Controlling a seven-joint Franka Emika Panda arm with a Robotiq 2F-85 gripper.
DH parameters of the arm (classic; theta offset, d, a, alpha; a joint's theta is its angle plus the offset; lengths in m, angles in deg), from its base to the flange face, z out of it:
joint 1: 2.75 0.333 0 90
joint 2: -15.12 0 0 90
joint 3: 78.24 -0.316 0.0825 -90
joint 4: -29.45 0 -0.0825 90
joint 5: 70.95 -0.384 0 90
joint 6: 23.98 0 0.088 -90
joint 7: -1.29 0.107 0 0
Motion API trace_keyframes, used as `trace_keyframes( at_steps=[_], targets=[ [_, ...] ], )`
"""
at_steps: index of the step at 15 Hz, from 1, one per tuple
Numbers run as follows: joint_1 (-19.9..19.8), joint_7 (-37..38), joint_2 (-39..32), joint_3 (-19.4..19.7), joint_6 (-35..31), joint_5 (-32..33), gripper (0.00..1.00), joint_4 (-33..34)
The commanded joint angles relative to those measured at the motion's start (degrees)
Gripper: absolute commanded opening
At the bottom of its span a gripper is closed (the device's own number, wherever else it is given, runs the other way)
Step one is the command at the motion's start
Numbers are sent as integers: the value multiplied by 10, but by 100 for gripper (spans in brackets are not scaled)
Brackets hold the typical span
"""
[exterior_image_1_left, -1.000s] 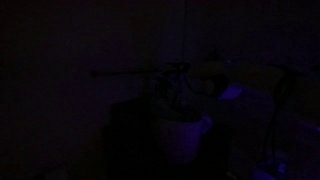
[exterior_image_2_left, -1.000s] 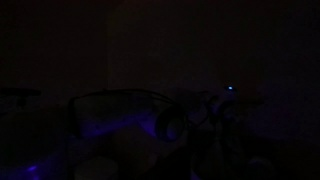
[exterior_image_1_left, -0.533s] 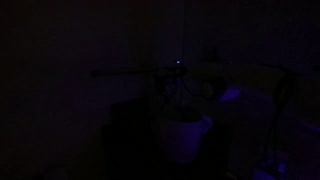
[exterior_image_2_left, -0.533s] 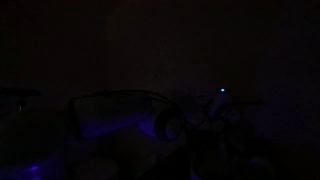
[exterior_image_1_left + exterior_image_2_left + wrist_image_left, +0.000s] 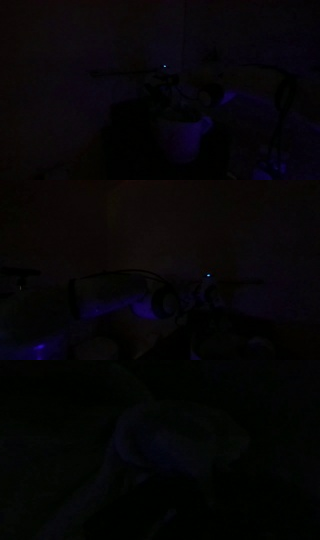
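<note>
The room is almost fully dark. In both exterior views the arm shows only as a dim outline with a small light on it [image 5: 165, 68] [image 5: 207, 275]. Below the light in an exterior view a pale, cup-like shape [image 5: 186, 126] is faintly visible. The gripper itself cannot be made out there. The wrist view shows only a faint rounded bluish shape [image 5: 180, 440], and the jaws are lost in the dark. Whether the gripper holds or touches anything cannot be told.
A faint blue glow [image 5: 230, 96] lies beside the arm, and it also shows on a surface in an exterior view [image 5: 100, 310]. A dim horizontal bar [image 5: 120, 72] and curved outlines [image 5: 115, 277] are barely visible. A round dark shape [image 5: 170, 302] sits near the arm.
The small light on the arm has shifted leftward and slightly downward in both exterior views, so the arm is moving. Nothing else visibly differs.
</note>
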Motion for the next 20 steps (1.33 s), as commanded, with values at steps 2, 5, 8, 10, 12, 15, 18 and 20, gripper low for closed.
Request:
trace_keyframes(
  at_steps=[2, 5, 8, 10, 12, 15, 18, 20],
  targets=[
    [46, -11, -5, 13, 57, 20, 10, 1],
    [79, -28, -22, 14, 58, 41, 10, 16],
    [108, -45, -19, -6, 40, 94, 10, -3],
    [127, -68, -26, -12, 24, 107, 10, 4],
    [149, -92, -21, -20, 7, 113, 10, -6],
    [184, -143, -23, -36, -2, 113, 10, -6],
    [213, -162, -24, -54, -22, 104, 10, -4],
    [231, -160, -25, -64, -45, 101, 10, -5]
  ],
)
